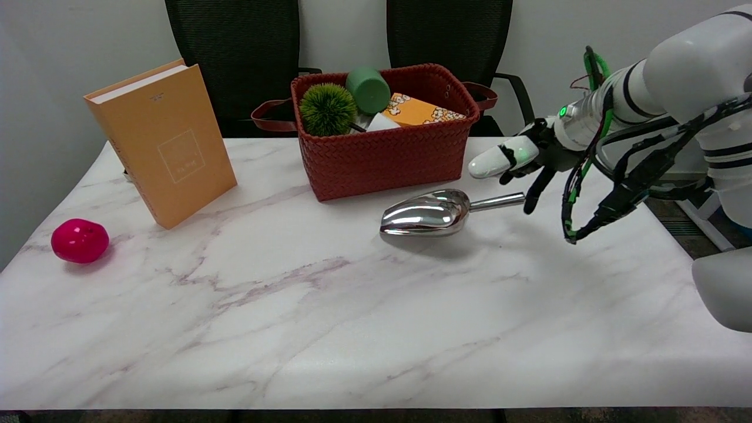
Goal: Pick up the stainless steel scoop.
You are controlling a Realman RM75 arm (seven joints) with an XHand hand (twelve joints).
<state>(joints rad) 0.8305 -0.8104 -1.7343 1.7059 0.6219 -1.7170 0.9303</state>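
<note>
The scoop (pixel 425 214) is seen at centre right of the frame, its bowl toward the left and its thin handle running right to the hand (pixel 524 163). The handle's far end is beside the hand's dark fingers, with a white finger stretched out above, apart from the metal. The scoop appears tilted, handle end raised; a shadow is cast beneath it on the table (pixel 329 329), though whether the bowl touches the marble cannot be told. The scoop is judged stiff, fairly light, and slippery, being polished steel; the weight sits in the bowl, so a hold at the handle's tip is likely to let it swing or slide. A firmer hold nearer the bowl would be steadier. The basket (pixel 388 155) stands just behind, and the grapes (pixel 500 157) are wholly hidden by the hand.
</note>
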